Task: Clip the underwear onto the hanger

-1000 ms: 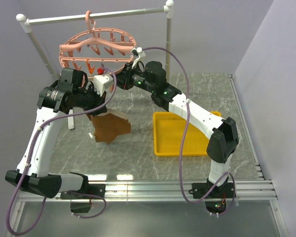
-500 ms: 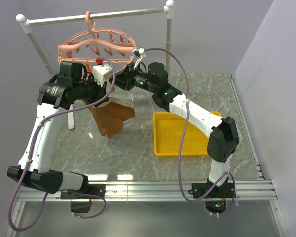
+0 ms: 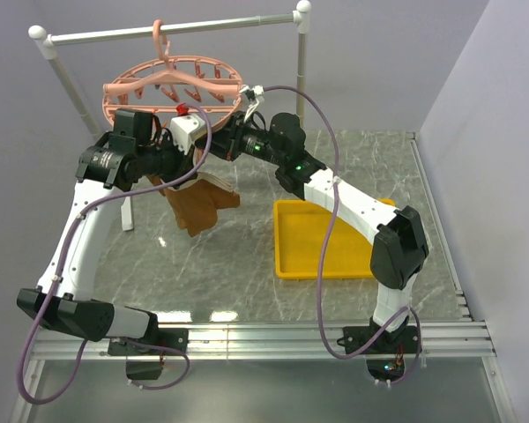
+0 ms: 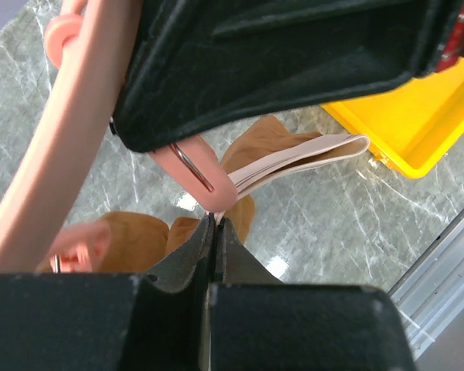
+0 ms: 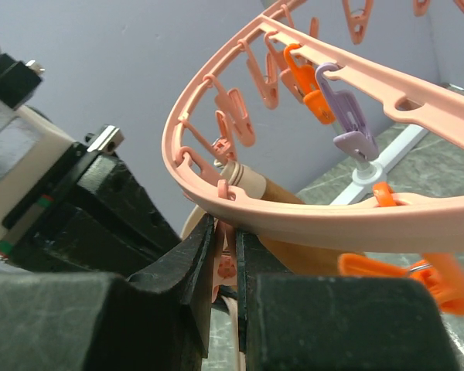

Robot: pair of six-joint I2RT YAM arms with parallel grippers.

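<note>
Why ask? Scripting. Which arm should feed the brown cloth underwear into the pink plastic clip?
Left, probably: the left gripper pinches the brown cloth underwear beside the pink plastic clip the right gripper squeezes.

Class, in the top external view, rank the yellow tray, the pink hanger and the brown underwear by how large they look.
Largest: the yellow tray and the pink hanger look about alike. The hanger hangs raised, nearer the camera, so I won't rank them.
Smallest: the brown underwear, clearly.

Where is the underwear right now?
In the top view, the underwear hangs from the left gripper at centre-left, just under the hanger's near rim and left of the yellow tray.
</note>
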